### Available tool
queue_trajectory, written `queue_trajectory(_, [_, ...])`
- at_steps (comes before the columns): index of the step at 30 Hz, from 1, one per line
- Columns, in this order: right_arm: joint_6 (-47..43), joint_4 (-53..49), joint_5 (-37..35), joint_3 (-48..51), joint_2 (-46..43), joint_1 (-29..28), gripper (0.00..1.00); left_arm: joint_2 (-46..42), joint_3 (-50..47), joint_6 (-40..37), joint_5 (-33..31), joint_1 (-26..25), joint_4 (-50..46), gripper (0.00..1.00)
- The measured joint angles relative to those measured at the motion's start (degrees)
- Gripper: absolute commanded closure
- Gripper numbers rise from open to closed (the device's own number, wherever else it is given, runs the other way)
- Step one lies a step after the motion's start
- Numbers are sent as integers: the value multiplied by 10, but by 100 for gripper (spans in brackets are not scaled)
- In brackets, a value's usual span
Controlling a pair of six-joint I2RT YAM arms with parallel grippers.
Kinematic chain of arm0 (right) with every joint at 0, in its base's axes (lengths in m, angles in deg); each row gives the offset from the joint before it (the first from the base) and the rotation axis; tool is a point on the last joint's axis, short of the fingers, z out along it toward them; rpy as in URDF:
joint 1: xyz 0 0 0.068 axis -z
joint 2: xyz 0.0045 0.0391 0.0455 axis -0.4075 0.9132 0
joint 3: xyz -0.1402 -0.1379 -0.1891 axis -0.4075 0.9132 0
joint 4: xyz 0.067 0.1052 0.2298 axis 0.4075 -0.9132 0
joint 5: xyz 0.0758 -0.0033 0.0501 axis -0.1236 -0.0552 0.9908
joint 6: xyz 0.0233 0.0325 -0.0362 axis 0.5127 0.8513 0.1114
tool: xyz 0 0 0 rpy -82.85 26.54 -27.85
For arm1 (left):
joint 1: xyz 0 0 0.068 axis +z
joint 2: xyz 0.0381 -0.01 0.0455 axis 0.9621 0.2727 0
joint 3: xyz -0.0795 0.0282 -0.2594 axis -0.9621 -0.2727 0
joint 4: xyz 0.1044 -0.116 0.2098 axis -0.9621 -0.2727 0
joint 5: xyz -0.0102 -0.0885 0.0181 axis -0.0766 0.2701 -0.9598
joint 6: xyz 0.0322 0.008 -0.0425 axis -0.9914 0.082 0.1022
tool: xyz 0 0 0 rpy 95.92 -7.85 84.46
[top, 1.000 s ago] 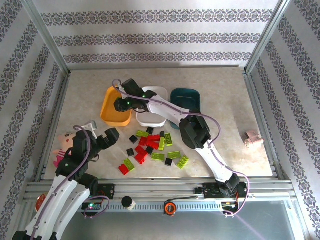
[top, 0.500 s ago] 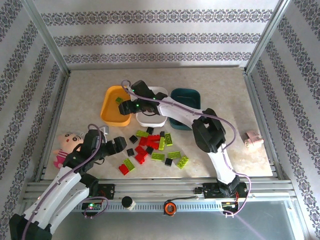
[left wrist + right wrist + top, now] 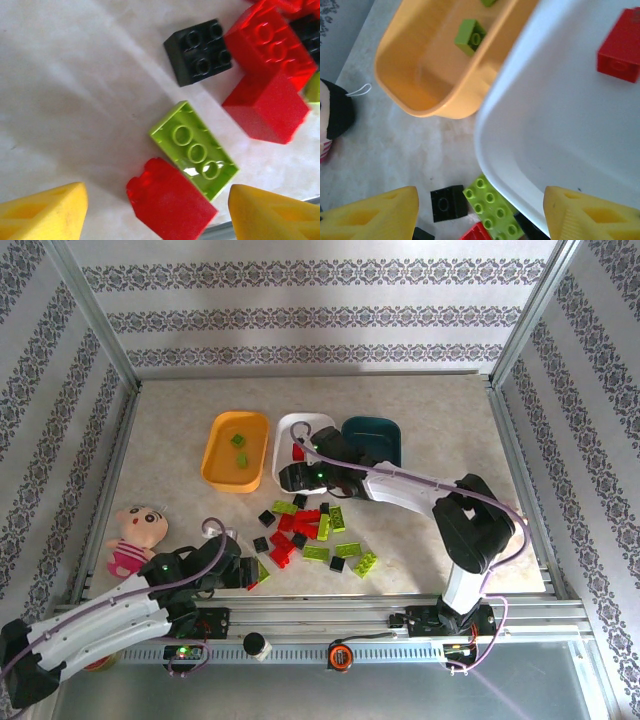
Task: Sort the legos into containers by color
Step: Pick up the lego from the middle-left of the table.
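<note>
Legos (image 3: 310, 530): glossy studded plastic, clustered. L gripper (image 3: 157, 195) spread astride red brick (image 3: 170, 202) (gaps both sides); R gripper (image 3: 480, 202) spread, empty, over smooth white tray (image 3: 545, 130) rim.

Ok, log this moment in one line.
left gripper open over red brick | right gripper open at white tray edge | yellow tray: green bricks

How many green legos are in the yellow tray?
2. One green brick sits in the middle of the orange-yellow tray; a second green brick lies just nearer the arms. The tray is unobstructed, so none seems hidden.
</note>
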Motion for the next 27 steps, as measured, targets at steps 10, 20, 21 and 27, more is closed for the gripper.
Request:
queue_trajectory(10, [4,28,0,40,-50,7,33,158,24,9,-30,-41,32,47])
queue_trajectory(20, [5,40,-1,59,-71,22,32,146,17,13,-30,-41,46,59])
queue_trajectory(21, [5,40,-1,60,-71,24,32,140,16,14,-30,-41,46,62])
queue_trajectory(27, [11,44,-2,80,-88,34,32,119,16,15,-30,-41,46,68])
